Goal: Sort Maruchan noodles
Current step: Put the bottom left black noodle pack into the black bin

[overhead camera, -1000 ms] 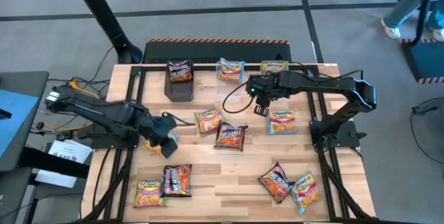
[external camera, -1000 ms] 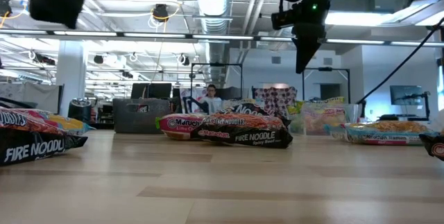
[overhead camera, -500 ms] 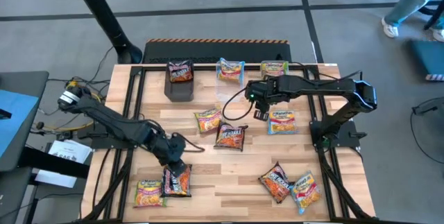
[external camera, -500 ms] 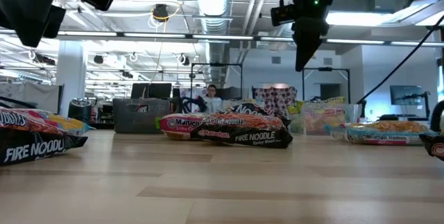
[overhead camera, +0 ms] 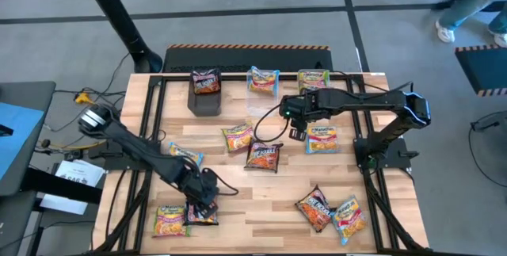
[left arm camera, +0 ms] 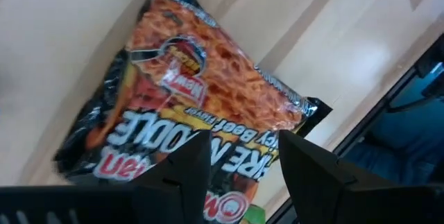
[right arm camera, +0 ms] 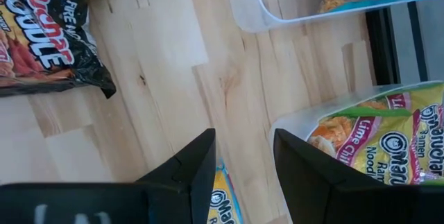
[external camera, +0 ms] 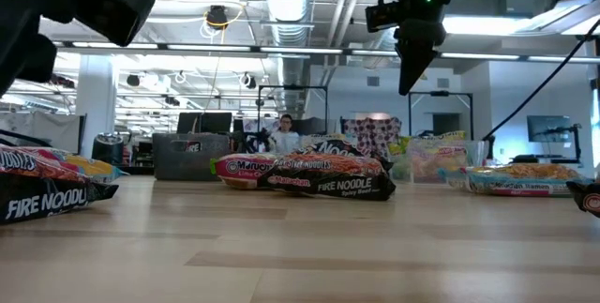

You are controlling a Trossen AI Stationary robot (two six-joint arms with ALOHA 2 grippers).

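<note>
Several Maruchan packets lie flat on the wooden table (overhead camera: pixel 253 196). My left gripper (overhead camera: pixel 203 199) (left arm camera: pixel 239 165) is open and hovers over a dark maroon Fire Noodle packet (overhead camera: pixel 201 211) (left arm camera: pixel 187 92) near the table's near left corner, with a green-edged packet (overhead camera: pixel 169 221) beside it. A blue-edged packet (overhead camera: pixel 184 154) lies behind the left arm. My right gripper (overhead camera: pixel 295 126) (right arm camera: pixel 243 161) (external camera: pixel 412 68) is open, pointing down, high above the table's far middle, between a dark packet (overhead camera: pixel 264 155) and a yellow packet (overhead camera: pixel 322 139).
A black box (overhead camera: pixel 204 101) at the far side holds a dark packet (overhead camera: pixel 206 82). Two clear tubs (right arm camera: pixel 277 16) at the far edge hold a blue-edged packet (overhead camera: pixel 264 79) and a green-edged packet (overhead camera: pixel 314 78). More packets (overhead camera: pixel 315 206) (overhead camera: pixel 348 215) lie near the near right corner. Black frame rails run along both sides.
My left gripper has swung from the table's left middle toward the near edge and now stands over the dark Fire Noodle packet. The blue-edged packet where it stood before now shows uncovered on the table.
</note>
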